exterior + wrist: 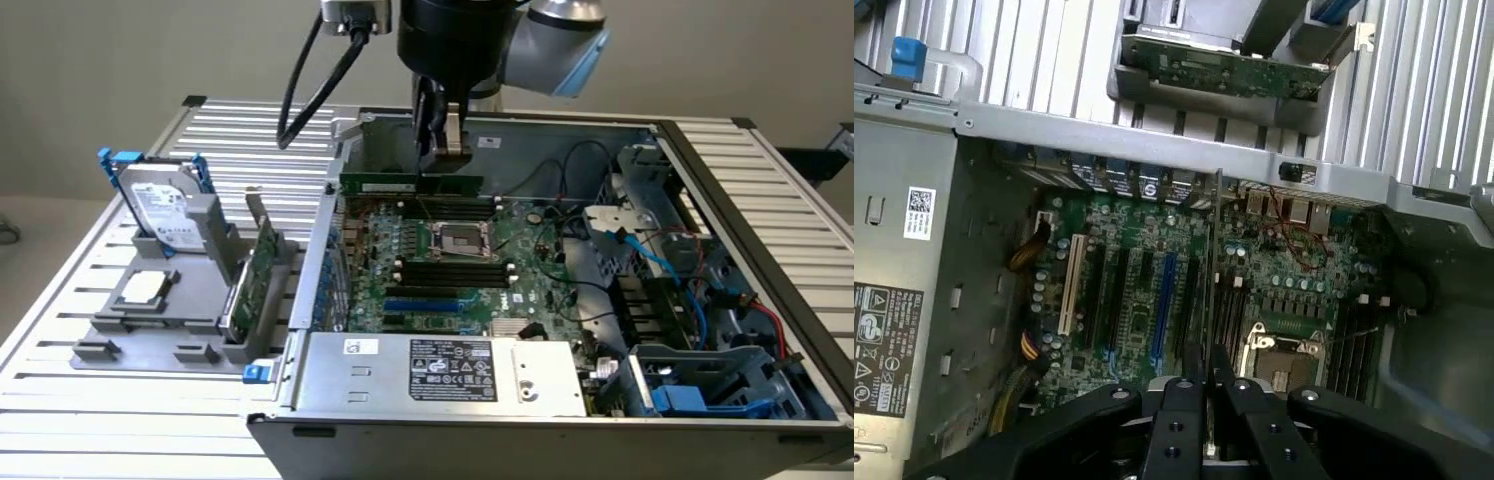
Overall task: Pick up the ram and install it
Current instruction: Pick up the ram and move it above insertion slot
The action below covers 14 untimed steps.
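The ram (387, 185) is a long, thin green stick held level and on edge above the motherboard (534, 290) inside the open computer case. My gripper (451, 160) is shut on its upper edge, toward its end at the exterior view's right. The stick hangs near the black memory slots (447, 207) on the near side of the CPU socket (461, 238). In the wrist view the ram (1211, 280) appears edge-on as a thin line running out from between my gripper (1204, 390) fingers, over the board's slots.
A grey fixture at the exterior view's left holds a hard drive (167, 215), a green expansion card (254, 275) and a CPU (144, 290). The power supply (441, 370) fills the case's near side. Cables and a blue drive cage (687, 395) crowd the right side.
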Tool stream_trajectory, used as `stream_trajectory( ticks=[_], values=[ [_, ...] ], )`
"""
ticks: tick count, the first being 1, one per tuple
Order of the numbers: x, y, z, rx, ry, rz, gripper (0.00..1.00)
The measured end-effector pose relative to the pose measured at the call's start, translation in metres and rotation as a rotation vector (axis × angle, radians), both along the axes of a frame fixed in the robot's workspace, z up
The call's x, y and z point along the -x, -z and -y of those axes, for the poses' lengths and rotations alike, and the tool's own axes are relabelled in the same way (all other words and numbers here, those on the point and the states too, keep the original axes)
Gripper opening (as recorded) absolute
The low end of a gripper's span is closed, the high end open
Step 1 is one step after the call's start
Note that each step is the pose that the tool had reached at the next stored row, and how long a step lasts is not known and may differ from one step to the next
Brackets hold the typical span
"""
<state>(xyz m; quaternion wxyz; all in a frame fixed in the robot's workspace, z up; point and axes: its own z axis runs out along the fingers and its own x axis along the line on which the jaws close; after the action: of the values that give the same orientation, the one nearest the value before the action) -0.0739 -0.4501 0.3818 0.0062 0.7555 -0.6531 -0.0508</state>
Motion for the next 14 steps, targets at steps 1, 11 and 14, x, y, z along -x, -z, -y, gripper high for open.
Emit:
stream_trajectory(
  ticks=[1, 11, 14],
  values=[
    [-0.004, 0.0005, -0.0014, -0.0001, 0.000, 0.0000, 0.14],
    [-0.049, 0.0049, -0.0096, -0.0108, 0.000, 0.0000, 0.14],
    [-0.058, 0.0071, -0.0110, -0.0159, 0.000, 0.0008, 0.14]
  ],
)
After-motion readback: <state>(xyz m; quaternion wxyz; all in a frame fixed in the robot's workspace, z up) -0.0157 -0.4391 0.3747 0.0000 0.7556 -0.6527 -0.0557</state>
